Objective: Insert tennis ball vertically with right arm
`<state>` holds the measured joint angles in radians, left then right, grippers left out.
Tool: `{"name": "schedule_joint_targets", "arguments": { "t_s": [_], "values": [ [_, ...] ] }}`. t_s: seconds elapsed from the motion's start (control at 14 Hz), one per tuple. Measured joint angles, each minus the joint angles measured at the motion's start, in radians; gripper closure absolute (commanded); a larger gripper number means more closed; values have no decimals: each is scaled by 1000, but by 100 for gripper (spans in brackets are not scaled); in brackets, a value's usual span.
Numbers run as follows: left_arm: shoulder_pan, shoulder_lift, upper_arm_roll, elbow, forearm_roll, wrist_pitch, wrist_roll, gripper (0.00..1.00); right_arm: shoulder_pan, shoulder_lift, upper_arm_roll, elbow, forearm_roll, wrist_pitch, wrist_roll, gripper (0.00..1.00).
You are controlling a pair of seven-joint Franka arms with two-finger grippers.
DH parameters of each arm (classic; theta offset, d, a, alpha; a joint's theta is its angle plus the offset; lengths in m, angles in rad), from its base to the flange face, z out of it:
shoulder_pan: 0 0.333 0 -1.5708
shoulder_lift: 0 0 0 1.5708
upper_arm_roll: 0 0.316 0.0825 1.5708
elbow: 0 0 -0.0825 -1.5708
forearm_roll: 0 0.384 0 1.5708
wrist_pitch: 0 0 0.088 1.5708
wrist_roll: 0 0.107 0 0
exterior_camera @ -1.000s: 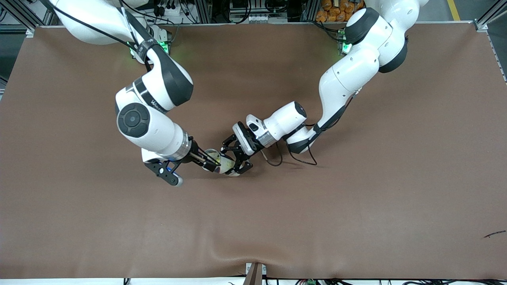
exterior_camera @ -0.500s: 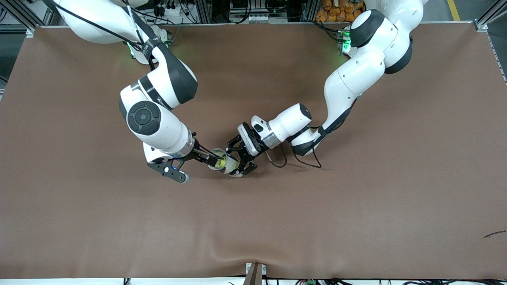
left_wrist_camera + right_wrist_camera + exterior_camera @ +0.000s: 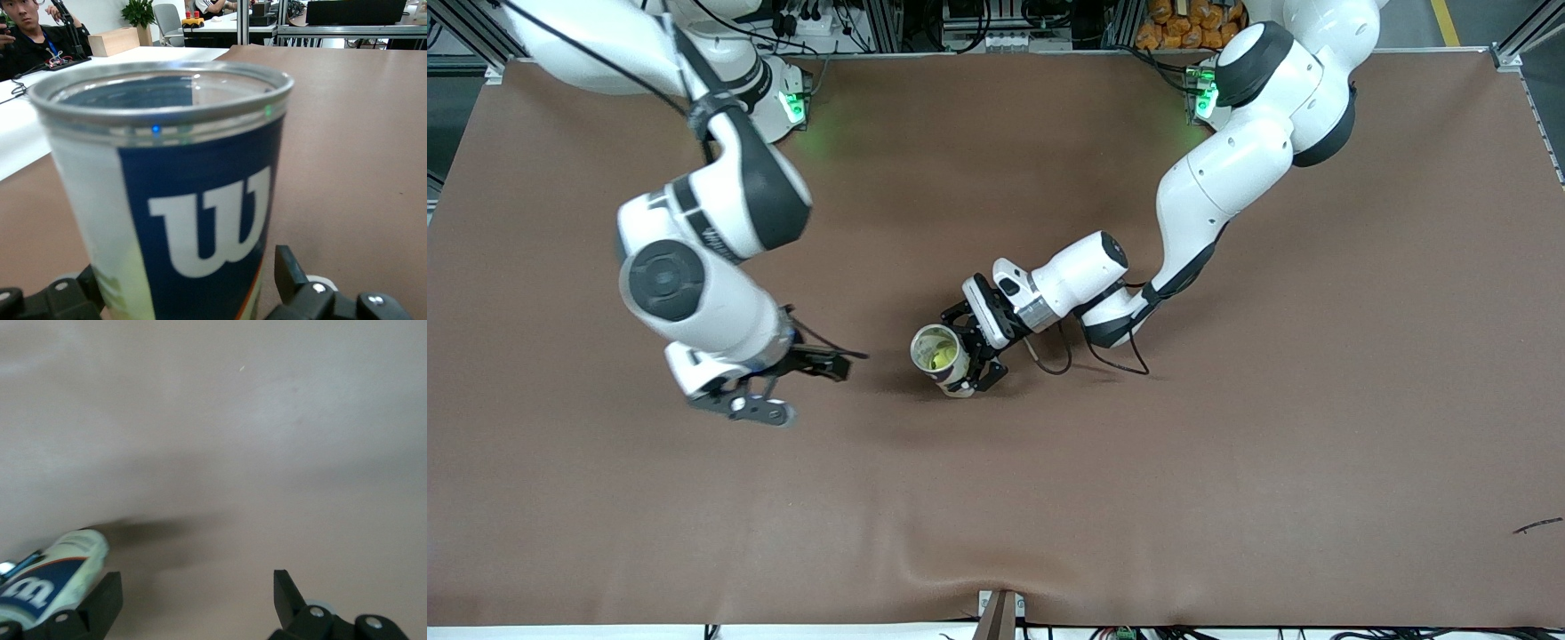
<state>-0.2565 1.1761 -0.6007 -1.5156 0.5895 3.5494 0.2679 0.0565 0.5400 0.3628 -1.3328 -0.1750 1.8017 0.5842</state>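
Note:
A tennis ball can (image 3: pixel 953 375) with a blue and white label stands with its open mouth up near the table's middle. A yellow-green tennis ball (image 3: pixel 938 359) lies inside it. My left gripper (image 3: pixel 966 348) is open around the can. The can fills the left wrist view (image 3: pixel 200 200), between my left gripper's (image 3: pixel 183 287) fingers. My right gripper (image 3: pixel 805 389) is open and empty, beside the can toward the right arm's end of the table and apart from it. In the right wrist view my right gripper (image 3: pixel 197 587) has nothing between its fingers, and the can (image 3: pixel 47 583) shows at one edge.
The brown table mat (image 3: pixel 1227 444) spreads all around. A black cable (image 3: pixel 1112 356) loops on the mat under the left wrist. A small dark scrap (image 3: pixel 1536 526) lies near the front corner at the left arm's end.
My right gripper has pulled its fingers out of the can's mouth and swung away toward the right arm's end of the table. The ball stays in the can. The left gripper holds nearly still.

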Motion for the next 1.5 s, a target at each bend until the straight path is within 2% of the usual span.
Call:
{"name": "schedule_joint_targets", "arguments": {
  "t_s": [0.29,0.5,0.71,1.0,1.14,1.36,1.5],
  "values": [
    [73,-1,-40,-73,21,0,-39,0,-105,-15,-2,-2,-2,-36,-219,0],
    [158,-8,-56,-156,71,0,-60,0,-133,-66,-1,-37,-2,-60,-324,0],
    [182,-11,-61,-192,81,0,-76,0,-174,-135,-1,-92,-2,-67,-473,0],
    [218,-19,-61,-233,81,-6,-105,0,-229,-187,-6,-113,-2,-102,-626,0],
    [262,-46,-61,-254,81,-76,-139,0,-214,-226,-64,-131,7,-122,-684,0],
    [331,-127,-63,-256,81,-278,-225,0,-118,-324,-252,-186,123,-153,-709,0],
    [357,-182,-63,-232,80,-430,-296,0,-72,-396,-341,-223,168,-188,-712,0]
  ]
}}
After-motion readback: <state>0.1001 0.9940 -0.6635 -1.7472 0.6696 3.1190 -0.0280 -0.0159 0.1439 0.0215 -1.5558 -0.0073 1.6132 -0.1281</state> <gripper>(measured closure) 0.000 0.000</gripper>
